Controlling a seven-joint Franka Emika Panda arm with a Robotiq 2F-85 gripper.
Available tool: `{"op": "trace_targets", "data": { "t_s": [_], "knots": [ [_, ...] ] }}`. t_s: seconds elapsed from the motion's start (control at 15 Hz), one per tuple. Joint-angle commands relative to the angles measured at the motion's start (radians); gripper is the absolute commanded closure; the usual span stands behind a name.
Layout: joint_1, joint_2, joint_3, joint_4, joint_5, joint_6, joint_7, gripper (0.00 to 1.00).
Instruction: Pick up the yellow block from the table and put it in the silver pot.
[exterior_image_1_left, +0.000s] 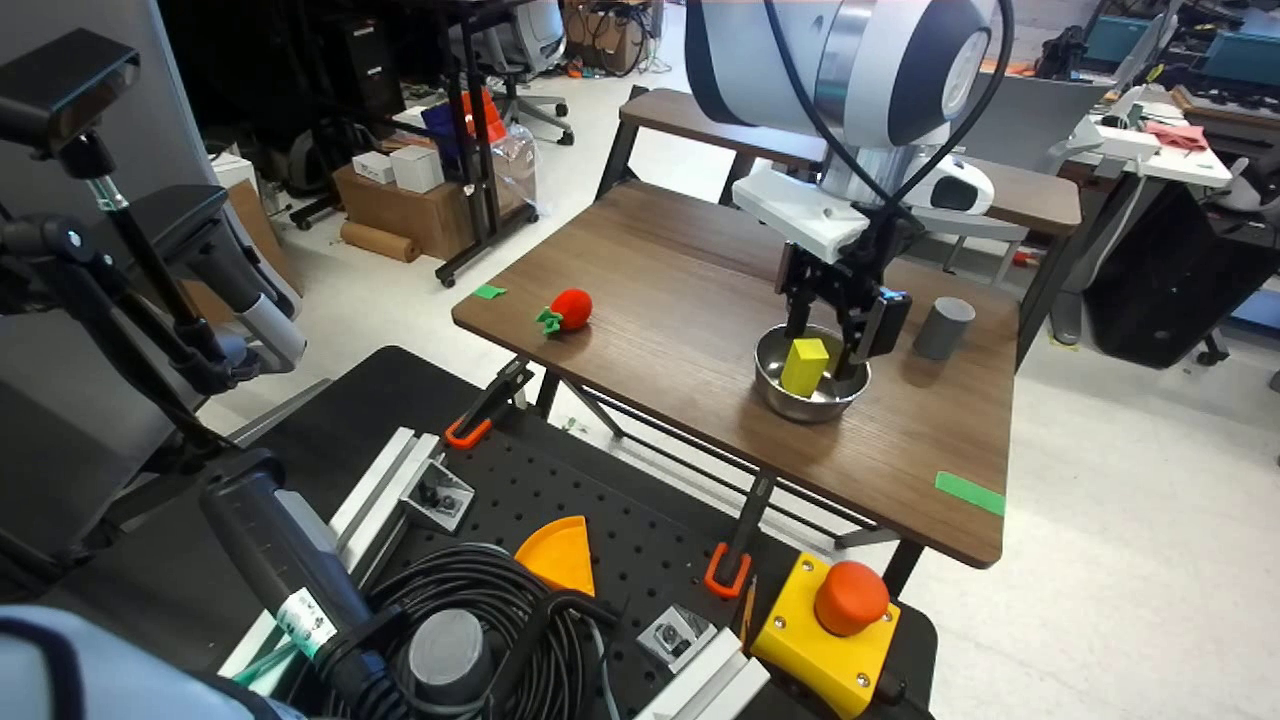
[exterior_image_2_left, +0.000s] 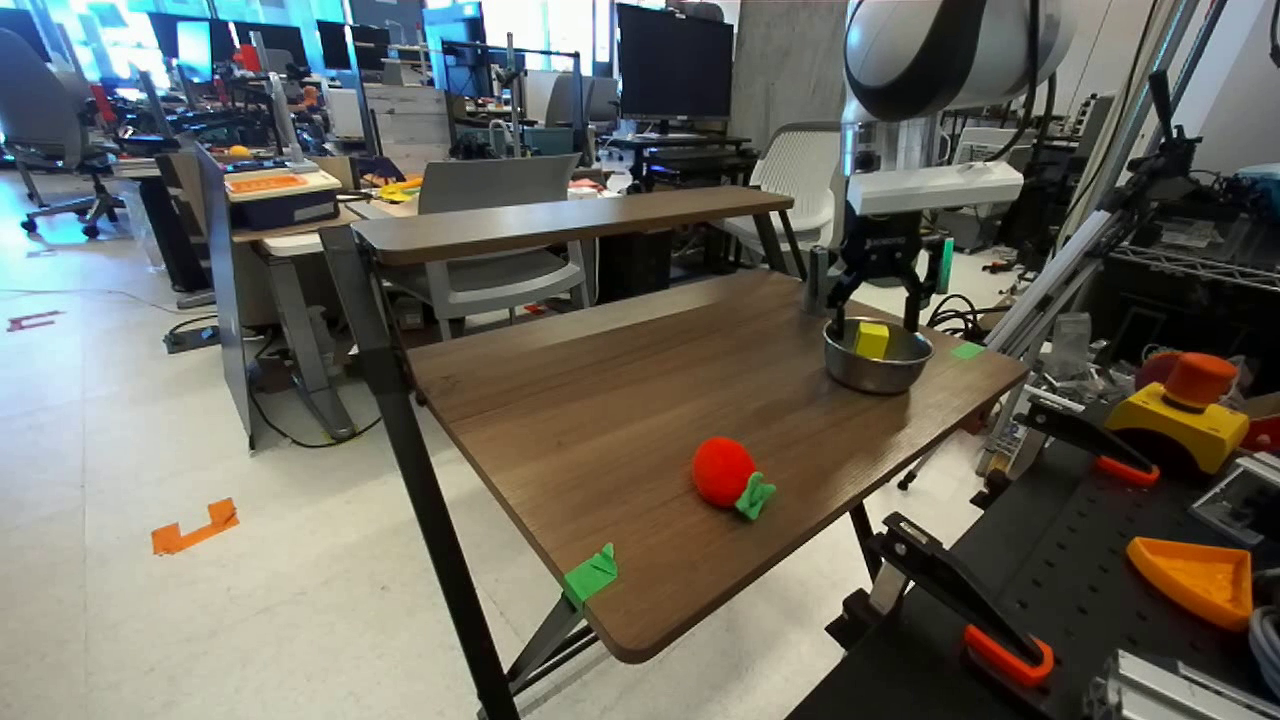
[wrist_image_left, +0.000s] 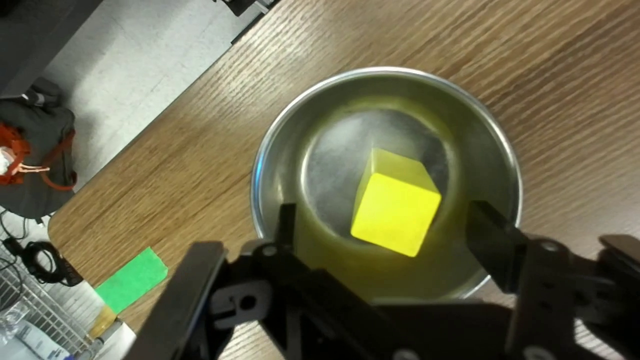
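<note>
End effector (wrist_image_left: 384, 214) spread apart, straddling the yellow block (wrist_image_left: 396, 212) in the silver pot (exterior_image_2_left: 878, 375).

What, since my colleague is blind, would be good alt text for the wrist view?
A yellow block sits inside a silver pot on a wooden table, seen from above. The gripper is open, its fingers showing left and right of the block, apart from it. Green tape lies on the table at lower left.
</note>
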Motion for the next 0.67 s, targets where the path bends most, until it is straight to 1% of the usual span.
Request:
{"op": "trace_targets", "data": {
  "t_s": [0.0,0.13,0.2,0.27,0.33,0.4,0.47,0.6],
  "knots": [
    [0.001,-0.038,0.018,-0.005,0.038,-0.016,-0.011,0.00],
    [-0.001,-0.146,0.057,-0.066,0.083,-0.037,-0.046,0.00],
    [0.010,-0.215,0.067,-0.108,0.092,-0.054,-0.047,0.00],
    [0.012,-0.253,0.077,-0.119,0.105,-0.080,-0.045,0.00],
    [0.009,-0.118,0.056,-0.034,0.075,-0.037,-0.023,0.00],
    [0.012,-0.157,0.064,-0.048,0.076,-0.053,-0.020,0.00],
    [0.013,-0.167,0.065,-0.051,0.076,-0.054,-0.020,0.00],
    [0.009,-0.148,0.061,-0.050,0.077,-0.050,-0.020,0.00]
  ]
}}
